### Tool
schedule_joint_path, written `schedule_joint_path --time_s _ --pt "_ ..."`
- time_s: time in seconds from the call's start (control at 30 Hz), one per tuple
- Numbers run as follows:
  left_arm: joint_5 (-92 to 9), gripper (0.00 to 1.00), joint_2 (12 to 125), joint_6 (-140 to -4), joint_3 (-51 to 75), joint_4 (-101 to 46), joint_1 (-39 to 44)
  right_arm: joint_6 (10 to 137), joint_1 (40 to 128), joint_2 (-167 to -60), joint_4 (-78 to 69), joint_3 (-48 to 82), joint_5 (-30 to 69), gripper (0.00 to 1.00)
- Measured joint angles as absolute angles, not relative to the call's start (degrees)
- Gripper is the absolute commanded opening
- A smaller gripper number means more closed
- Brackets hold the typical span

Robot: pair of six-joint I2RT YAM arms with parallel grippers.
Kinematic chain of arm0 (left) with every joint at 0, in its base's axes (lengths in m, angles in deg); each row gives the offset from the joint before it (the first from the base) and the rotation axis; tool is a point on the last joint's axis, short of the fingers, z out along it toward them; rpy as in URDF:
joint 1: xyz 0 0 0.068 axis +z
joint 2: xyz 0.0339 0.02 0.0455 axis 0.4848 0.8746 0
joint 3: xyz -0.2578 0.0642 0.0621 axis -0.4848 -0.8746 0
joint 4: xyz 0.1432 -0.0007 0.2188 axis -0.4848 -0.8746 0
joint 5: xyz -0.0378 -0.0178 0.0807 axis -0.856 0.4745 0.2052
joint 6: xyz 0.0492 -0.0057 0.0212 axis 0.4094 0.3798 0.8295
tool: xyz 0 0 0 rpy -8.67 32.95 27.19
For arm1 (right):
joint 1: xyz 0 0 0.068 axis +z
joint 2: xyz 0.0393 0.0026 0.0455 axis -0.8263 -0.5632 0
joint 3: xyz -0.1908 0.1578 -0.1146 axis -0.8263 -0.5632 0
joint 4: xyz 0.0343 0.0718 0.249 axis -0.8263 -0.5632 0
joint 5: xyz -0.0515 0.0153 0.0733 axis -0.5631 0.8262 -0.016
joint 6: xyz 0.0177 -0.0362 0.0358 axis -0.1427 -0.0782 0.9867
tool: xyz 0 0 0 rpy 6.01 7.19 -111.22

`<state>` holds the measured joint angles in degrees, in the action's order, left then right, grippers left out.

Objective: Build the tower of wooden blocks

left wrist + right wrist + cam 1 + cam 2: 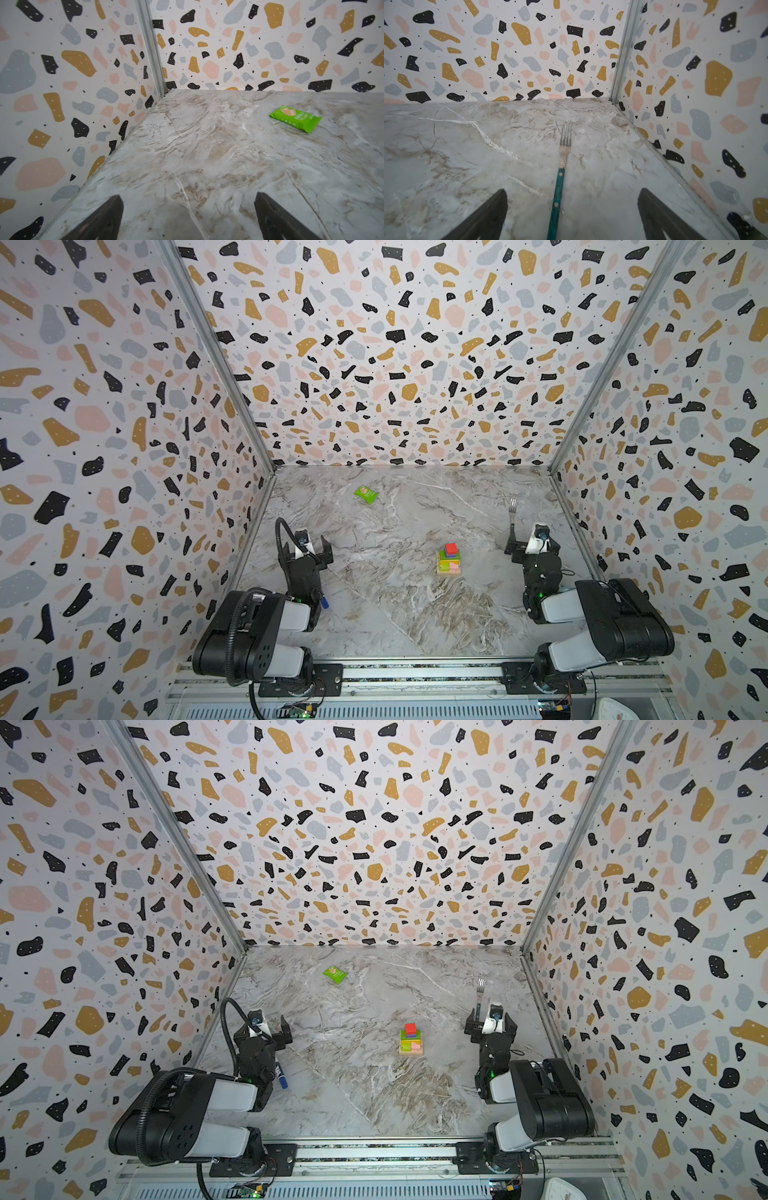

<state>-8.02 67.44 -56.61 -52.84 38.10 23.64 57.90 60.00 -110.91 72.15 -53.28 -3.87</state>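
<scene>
Red cube atop tower, marble table

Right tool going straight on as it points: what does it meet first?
Either the fork, which lies flat on the table, or, if the right tool clears that, the back wall. Height unclear.

Red cube, grey-brown marble tbl, terrazzo walls (tan, pink, blk), green packet, teal-handled fork
</scene>
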Motion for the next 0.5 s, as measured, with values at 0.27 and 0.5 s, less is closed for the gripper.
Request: schedule_joint_path --time_s 0.27,0.5 --pt "-3.6 1.00 67.7 -58.7 -51.6 37.5 23.7 58.2 62.0 -111.4 70.1 -50.0 -4.2 0.99" --pt "-3.4 1.00 67.7 -59.0 -51.5 37.1 23.7 58.0 62.9 -111.4 69.0 -49.6 -4.9 0.99"
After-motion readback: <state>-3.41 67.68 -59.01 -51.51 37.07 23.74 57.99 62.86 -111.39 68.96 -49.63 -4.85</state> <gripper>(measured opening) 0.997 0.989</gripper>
